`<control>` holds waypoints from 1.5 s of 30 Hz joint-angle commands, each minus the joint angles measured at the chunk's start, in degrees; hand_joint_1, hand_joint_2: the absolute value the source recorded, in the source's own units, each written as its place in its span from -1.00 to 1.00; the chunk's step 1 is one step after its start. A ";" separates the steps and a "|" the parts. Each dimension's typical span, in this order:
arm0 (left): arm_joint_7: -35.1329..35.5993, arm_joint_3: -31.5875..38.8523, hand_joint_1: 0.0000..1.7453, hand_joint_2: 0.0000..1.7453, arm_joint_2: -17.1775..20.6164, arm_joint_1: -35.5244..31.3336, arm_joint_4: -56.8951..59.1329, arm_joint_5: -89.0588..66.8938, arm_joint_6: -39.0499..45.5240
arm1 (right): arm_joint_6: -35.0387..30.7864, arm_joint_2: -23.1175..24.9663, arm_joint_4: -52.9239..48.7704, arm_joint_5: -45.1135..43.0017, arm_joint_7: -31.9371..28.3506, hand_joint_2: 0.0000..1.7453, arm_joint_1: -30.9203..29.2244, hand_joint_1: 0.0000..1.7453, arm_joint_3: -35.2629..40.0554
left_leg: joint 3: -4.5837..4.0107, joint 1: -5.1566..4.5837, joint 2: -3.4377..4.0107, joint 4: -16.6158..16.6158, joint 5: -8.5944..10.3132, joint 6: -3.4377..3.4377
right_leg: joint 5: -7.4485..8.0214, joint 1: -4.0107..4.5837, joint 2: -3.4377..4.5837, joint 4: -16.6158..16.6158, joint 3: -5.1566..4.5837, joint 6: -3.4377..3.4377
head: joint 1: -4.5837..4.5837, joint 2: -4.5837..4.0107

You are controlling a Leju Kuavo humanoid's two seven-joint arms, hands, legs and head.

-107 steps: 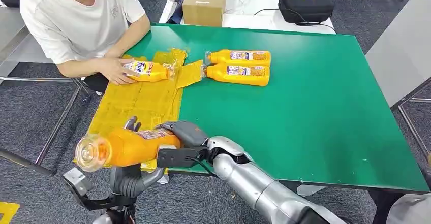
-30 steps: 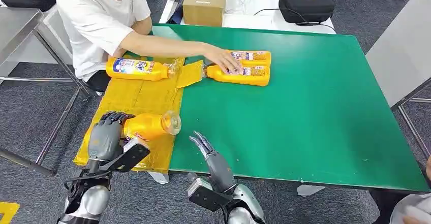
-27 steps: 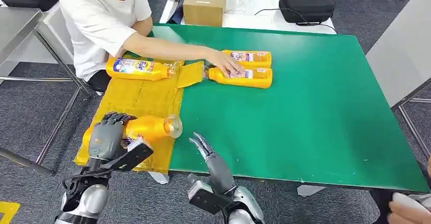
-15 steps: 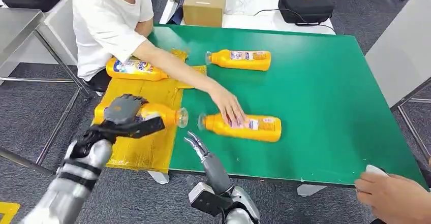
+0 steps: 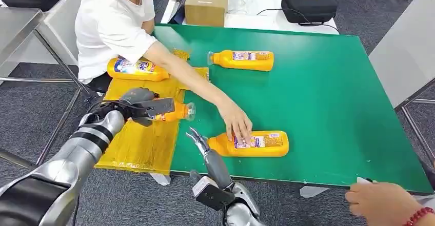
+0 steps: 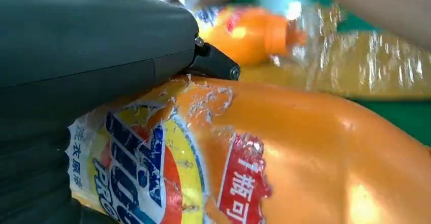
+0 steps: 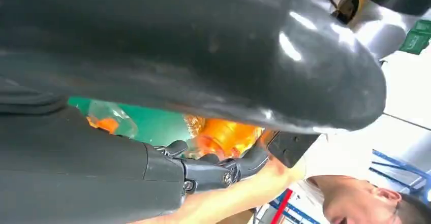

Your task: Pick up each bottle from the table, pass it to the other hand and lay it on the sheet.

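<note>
over yellow sheet point(image 5: 138, 144), left hand point(image 5: 137, 103) fingers grip orange bottle point(image 5: 172, 113); right hand point(image 5: 201, 144) fingers spread, empty.

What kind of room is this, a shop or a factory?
Probably a robot test lab or workshop. A bare green-topped work table holds orange plastic detergent bottles laid out as props, with a brown cardboard box and black zipped equipment case on a white table behind, over grey carpet.

The left arm reaches forward, its left hand point(image 5: 137, 103) gripping a bottle point(image 5: 174, 113). The right hand point(image 5: 205, 151) points forward, fingers point(image 5: 195, 135) apart and holding nothing.
</note>
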 commanded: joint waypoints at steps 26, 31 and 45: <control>4.90 -6.25 -1.00 1.00 1.87 -8.14 16.65 0.59 -16.28 | 0.80 1.89 13.52 -3.91 -2.76 -1.00 -8.77 -1.00 2.45 | 0.15 0.11 0.08 0.03 -0.09 -0.11 | -0.06 0.10 0.07 0.04 0.18 -0.12 | 0.00 0.00; 4.31 -6.48 -1.00 1.00 2.07 -7.65 16.20 0.68 -15.85 | 0.78 1.81 13.43 -4.12 -2.76 -1.00 -8.88 -1.00 2.35 | 0.05 0.05 0.06 -0.01 -0.02 -0.06 | -0.01 0.05 0.05 0.02 0.07 -0.06 | 0.00 0.00; -11.54 4.60 -1.00 1.00 4.42 -2.93 0.81 20.39 -8.70 | -0.14 -0.51 9.15 -3.67 -2.70 -1.00 -5.64 -1.00 2.72 | 0.19 0.06 0.05 -0.04 -0.07 -0.07 | -0.07 0.05 0.05 0.00 0.20 -0.09 | 0.02 0.00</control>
